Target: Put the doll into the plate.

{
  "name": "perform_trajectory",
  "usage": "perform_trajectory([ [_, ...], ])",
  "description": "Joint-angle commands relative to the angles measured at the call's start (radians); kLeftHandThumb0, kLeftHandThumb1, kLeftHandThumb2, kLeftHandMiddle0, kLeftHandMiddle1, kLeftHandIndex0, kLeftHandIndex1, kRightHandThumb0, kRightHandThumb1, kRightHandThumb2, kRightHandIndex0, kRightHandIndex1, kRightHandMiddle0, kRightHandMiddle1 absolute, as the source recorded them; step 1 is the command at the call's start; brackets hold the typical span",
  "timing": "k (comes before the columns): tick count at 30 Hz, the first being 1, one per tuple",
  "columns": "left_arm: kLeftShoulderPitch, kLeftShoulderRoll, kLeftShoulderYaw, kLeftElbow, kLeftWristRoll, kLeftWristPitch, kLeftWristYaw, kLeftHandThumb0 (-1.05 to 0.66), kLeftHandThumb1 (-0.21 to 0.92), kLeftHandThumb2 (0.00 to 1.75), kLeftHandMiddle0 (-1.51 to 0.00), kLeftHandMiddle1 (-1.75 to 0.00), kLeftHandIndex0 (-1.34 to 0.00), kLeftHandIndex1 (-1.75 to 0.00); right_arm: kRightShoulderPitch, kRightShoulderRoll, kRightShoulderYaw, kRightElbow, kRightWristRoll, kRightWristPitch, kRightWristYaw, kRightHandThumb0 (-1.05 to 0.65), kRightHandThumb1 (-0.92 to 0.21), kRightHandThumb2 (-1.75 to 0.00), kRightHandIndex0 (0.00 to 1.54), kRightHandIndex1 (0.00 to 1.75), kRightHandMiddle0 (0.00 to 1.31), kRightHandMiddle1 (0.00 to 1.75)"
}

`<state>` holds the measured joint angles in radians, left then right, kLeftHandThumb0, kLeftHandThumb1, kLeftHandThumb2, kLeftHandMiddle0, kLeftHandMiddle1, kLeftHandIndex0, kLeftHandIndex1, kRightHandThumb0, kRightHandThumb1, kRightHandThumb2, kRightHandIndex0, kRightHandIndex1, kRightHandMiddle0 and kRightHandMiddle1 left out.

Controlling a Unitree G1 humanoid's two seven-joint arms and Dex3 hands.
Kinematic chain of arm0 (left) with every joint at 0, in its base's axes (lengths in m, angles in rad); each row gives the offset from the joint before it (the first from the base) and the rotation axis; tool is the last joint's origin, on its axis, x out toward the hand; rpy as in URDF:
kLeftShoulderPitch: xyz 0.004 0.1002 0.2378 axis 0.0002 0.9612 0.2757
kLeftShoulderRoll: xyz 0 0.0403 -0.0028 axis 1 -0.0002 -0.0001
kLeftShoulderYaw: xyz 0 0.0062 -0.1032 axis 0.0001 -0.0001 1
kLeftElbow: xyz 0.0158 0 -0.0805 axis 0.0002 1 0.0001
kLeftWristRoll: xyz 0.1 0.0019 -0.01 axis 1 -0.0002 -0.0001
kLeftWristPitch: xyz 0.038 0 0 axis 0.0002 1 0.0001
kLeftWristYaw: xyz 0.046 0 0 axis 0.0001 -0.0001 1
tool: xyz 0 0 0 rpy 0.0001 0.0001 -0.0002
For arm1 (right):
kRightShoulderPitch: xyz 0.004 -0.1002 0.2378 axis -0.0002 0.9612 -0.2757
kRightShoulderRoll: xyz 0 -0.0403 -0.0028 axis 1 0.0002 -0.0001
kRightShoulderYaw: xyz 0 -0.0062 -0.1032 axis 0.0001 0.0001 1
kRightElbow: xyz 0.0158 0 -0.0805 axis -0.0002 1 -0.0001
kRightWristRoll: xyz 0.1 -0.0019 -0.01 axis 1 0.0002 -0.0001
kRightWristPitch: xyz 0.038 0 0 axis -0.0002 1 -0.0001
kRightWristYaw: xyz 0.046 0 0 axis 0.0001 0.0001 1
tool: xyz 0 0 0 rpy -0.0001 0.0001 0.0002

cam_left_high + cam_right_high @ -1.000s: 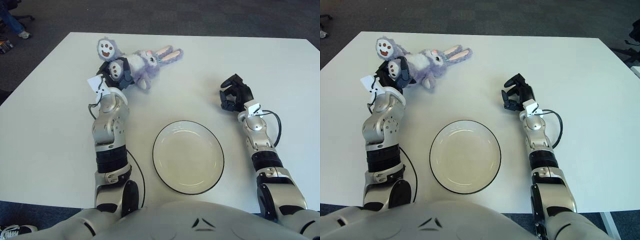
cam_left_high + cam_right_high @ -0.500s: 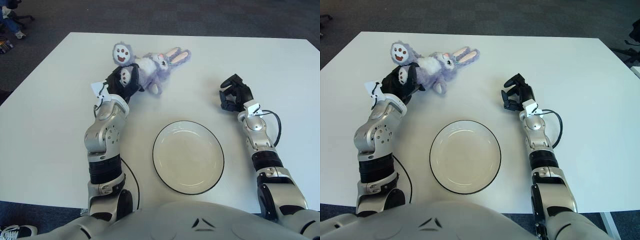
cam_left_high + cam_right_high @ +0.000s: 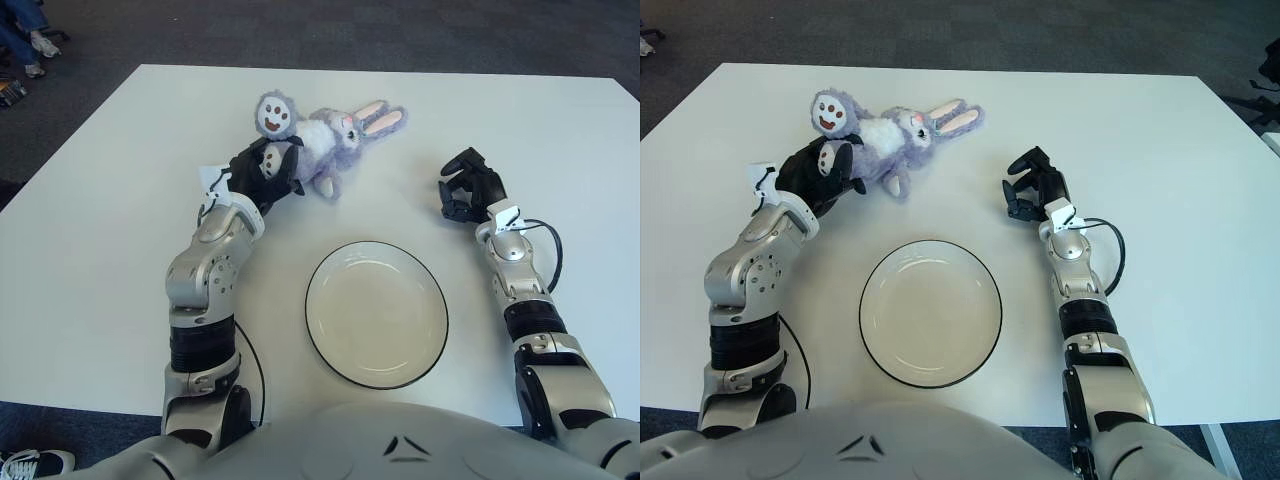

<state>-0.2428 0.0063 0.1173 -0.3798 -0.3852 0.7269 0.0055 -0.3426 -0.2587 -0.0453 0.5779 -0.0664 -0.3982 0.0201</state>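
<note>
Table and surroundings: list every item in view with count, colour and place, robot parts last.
Doll: one, purple and white rabbit, far left-centre of table, one leg in the left hand.
Plate: one, cream with dark rim, near centre, empty.
Table: one, white.
Floor: dark grey carpet beyond the table.
Left hand: black, closed on the doll's leg.
Right hand: black, fingers curled, holding nothing, right of the plate.

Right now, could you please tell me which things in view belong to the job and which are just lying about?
Job: fluffy purple rabbit doll, held by one foot in the left hand; round white black-rimmed plate.

Not in use: right hand, right of the doll; white table; grey carpet.
</note>
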Motion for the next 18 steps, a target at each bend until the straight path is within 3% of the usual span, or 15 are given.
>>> perform_trajectory([
  [1,0.017,0.032,-0.019,-0.007,-0.020,-0.013,-0.068,-0.43,0.51,0.81,-1.17,-1.75,-0.71,-1.37,0.039,0.001,0.011,0.036,-0.023,0.032,0.000,-0.01,-0.57,-1.02,0.32,1.75,0.31,1.74],
  [18,0.033,0.084,-0.034,0.018,-0.022,-0.080,-0.193,-0.42,0.51,0.84,-1.21,-1.75,-0.67,-1.43,0.041,-0.001,0.013,0.030,-0.020,0.041,0.003,-0.01,-0.58,-1.01,0.32,1.75,0.30,1.74],
])
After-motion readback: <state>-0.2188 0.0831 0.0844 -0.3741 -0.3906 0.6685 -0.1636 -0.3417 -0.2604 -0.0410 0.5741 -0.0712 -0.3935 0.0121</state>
